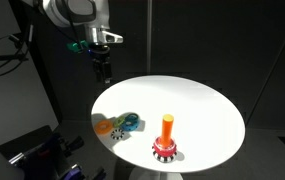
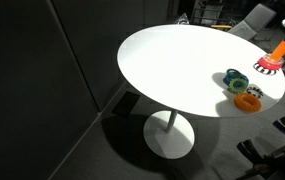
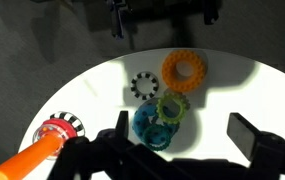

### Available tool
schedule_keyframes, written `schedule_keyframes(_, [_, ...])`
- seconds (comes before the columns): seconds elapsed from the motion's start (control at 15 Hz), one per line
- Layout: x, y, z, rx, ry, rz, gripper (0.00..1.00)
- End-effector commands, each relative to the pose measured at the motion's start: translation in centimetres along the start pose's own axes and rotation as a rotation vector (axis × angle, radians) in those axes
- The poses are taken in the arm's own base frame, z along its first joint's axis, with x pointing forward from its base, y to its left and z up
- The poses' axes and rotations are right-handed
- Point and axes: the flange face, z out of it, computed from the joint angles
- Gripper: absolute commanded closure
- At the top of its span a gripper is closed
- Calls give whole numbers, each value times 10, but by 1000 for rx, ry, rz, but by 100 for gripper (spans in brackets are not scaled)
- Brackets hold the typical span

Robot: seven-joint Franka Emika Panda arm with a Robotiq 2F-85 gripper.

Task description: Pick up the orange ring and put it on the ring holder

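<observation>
The orange ring (image 3: 184,70) lies flat on the white round table (image 3: 242,85); it also shows in both exterior views (image 1: 104,126) (image 2: 247,102). The ring holder, an orange peg (image 1: 167,126) on a red toothed base (image 1: 166,151), stands upright and bare near the table's front edge, apart from the rings. In the wrist view its base (image 3: 57,130) is at the lower left. My gripper (image 1: 101,70) hangs open and empty well above the table. In the wrist view its fingers (image 3: 182,130) frame the blue and green rings, not the orange one.
A green ring (image 3: 172,105) leans on a blue ring (image 3: 152,127) beside the orange one. A small dark gear-like piece (image 3: 144,86) lies close by. Dark curtains and equipment surround the table. The holder (image 2: 272,62) sits near the picture's edge in an exterior view.
</observation>
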Motion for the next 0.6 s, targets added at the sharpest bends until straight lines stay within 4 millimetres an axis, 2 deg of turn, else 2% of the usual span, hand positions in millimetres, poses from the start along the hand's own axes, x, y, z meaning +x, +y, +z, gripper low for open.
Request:
schedule_keyframes(0.0, [-9, -11, 25, -6, 44, 51, 0])
schedule_keyframes(0.27, [-14, -14, 46, 19, 71, 84, 0])
schedule_keyframes(0.53, [-13, -13, 48, 15, 49, 59, 0])
